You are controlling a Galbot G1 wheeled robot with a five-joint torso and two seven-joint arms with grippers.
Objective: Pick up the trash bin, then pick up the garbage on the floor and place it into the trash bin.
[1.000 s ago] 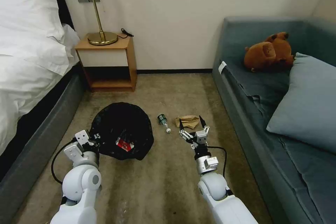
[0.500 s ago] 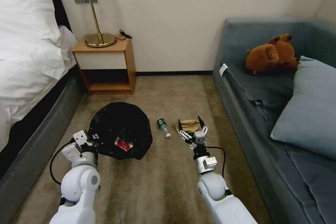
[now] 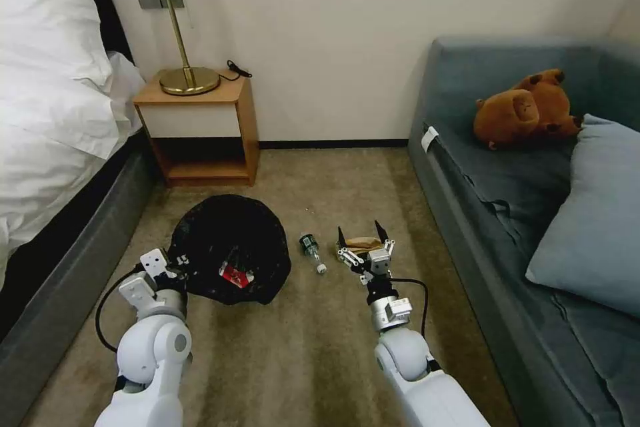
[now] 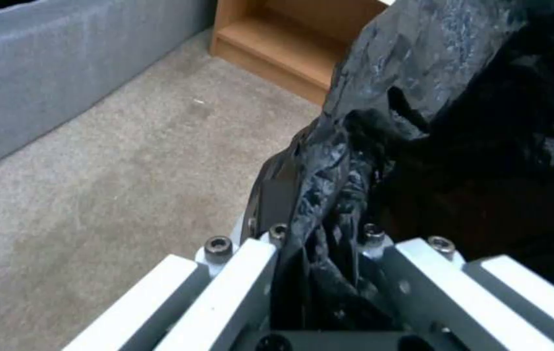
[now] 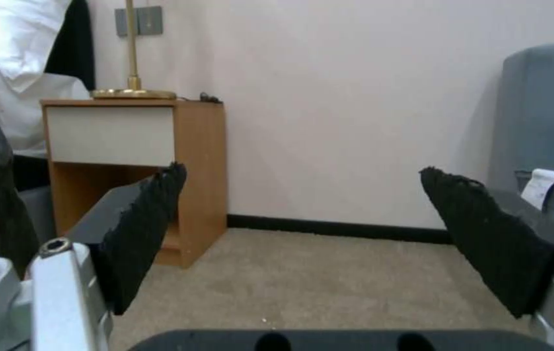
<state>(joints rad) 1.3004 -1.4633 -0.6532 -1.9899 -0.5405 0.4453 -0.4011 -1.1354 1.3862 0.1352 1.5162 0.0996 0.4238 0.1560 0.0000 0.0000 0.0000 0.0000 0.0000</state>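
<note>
Crumpled tan paper (image 3: 363, 242) lies on the carpet beyond the small clear bottle (image 3: 311, 250), on the side away from the trash bin (image 3: 230, 257). Right gripper (image 3: 362, 239) hovers spread above the paper. Paper is probably light and yielding; pinch its raised folds. Left gripper (image 4: 319, 243) pinches the bin's liner.

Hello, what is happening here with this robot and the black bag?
The left end effector is shut on the trash bin, gripping its black liner; a red-and-white packet lies inside. The right end effector is open, high over the carpet and the crumpled tan paper. The small bottle lies on the floor between bin and paper.
</note>
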